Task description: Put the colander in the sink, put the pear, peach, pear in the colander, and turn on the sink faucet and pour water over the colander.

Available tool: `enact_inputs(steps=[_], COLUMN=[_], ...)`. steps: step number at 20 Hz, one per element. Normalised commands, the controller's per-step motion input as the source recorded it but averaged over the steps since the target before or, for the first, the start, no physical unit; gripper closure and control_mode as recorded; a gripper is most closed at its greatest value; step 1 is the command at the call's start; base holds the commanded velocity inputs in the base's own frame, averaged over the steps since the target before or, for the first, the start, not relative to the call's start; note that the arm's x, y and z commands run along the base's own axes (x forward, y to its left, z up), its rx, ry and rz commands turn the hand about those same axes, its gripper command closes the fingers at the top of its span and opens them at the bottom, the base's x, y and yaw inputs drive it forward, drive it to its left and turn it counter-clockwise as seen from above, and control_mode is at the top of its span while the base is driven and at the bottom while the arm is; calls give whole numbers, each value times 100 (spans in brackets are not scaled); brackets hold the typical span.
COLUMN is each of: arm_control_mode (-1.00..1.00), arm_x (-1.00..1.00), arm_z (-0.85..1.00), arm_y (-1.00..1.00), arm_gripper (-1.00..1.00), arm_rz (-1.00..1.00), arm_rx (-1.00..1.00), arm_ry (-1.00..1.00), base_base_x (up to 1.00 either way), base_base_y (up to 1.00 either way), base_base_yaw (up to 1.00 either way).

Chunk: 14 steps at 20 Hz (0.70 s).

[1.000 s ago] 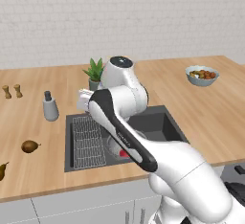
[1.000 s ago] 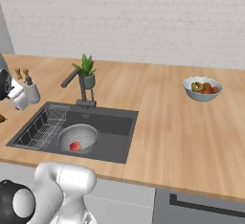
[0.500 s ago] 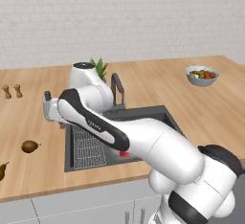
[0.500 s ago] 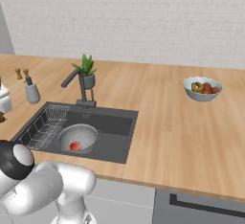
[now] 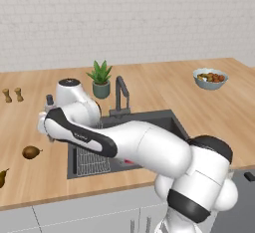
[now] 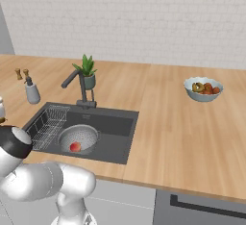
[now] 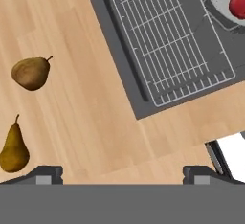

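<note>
The perforated silvery colander [image 6: 80,136] sits in the dark-grey sink [image 6: 117,123] with the red-pink peach [image 6: 75,146] inside it. In the hand view the colander [image 7: 221,3] and peach [image 7: 238,4] lie at the top right corner. Two brown pears lie on the wooden counter left of the sink: a rounder one [image 7: 31,72] [image 5: 31,152] and a longer one [image 7: 13,149] [image 5: 2,177]. My gripper [image 7: 123,174] hangs open and empty above the counter, right of the pears. The sink faucet [image 6: 79,87] stands behind the basin, and no water shows.
A wire rack [image 7: 167,41] fills the sink's left part. A grey dispenser bottle [image 6: 32,92], two small shakers [image 5: 12,94] and a potted plant [image 5: 101,79] stand behind. A pale-blue bowl of fruit [image 6: 203,89] rests far right. The counter's front edge [image 7: 191,132] is close.
The arm has swung left from over the sink to above the counter left of it, toward the pears. The gripper has stayed open and empty.
</note>
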Motion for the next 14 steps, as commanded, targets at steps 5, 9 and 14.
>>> enact_inputs(steps=[5, 9, 14], arm_control_mode=[-100, -100, -100], arm_x=[43, 54, 47], arm_z=[-34, -16, -11], arm_y=[44, 46, 40], arm_gripper=[-100, -100, -100], arm_rz=[-7, -8, -10], arm_rx=[7, 3, 0], arm_ry=[0, 0, 6], base_base_x=[0, 0, 0], base_base_y=[0, 0, 0], base_base_yaw=[0, 0, 0])
